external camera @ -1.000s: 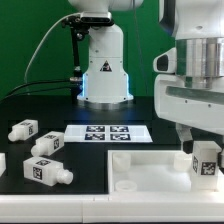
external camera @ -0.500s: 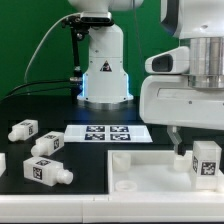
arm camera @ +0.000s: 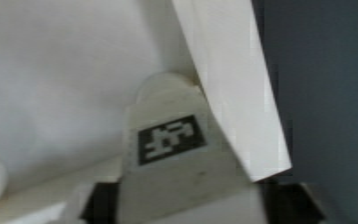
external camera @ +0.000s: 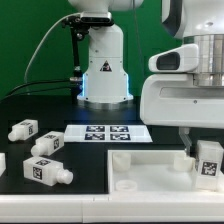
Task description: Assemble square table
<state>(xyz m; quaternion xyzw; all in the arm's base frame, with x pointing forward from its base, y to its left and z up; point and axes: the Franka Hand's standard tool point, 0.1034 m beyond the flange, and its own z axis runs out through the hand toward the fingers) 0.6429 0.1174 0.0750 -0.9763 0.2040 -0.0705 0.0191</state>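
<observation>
The pincer is closing on a leg over the tabletop corner. It's hard, light, slick plastic, best gripped across its flat sides.

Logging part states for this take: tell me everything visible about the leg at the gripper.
The leg is a short chunky white plastic block bearing a black-and-white tag. It stands roughly upright at the corner of the tabletop on the exterior view's right. In the wrist view it fills the gap between the fingertips of the gripper, not yet clamped.
</observation>
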